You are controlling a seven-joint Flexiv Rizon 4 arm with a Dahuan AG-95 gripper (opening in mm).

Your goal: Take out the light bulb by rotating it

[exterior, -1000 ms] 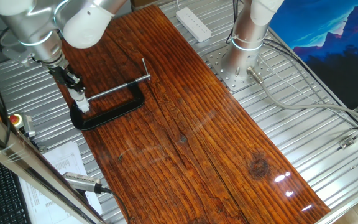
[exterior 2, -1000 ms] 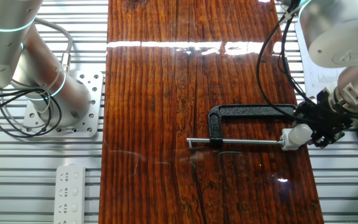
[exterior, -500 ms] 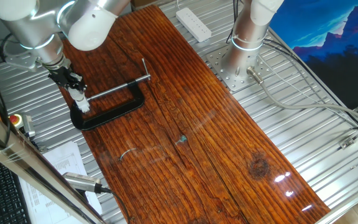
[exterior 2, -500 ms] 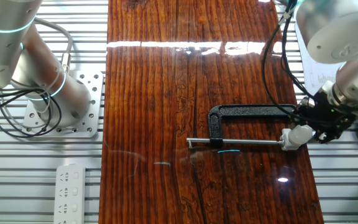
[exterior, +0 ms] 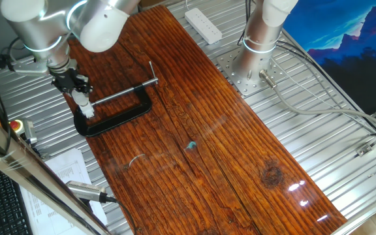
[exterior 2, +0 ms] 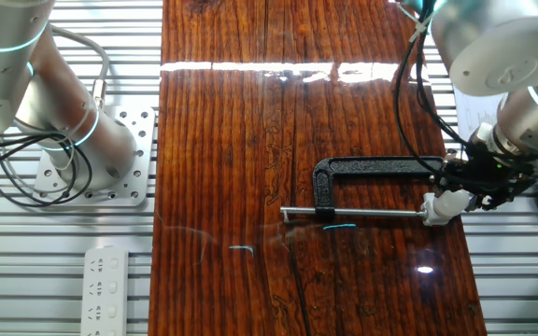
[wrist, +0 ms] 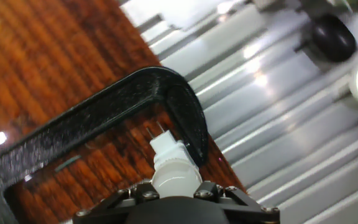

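One light bulb (wrist: 174, 168) clamped in fingers (wrist: 143, 193), long axis upright, pins pointing down

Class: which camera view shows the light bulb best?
The hand view: the light bulb fills the centre, its two pins showing beside the black C-clamp. Both fixed views show it only as a small white shape at the hand, partly hidden.

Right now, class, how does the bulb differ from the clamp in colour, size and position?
The bulb is frosted white; the clamp is black with a steel rod. The bulb is small and stubby; the clamp is far larger. The bulb sits in the gripper, shown pins-forward in the hand view; the clamp lies flat on the table. Both are at the table's edge.
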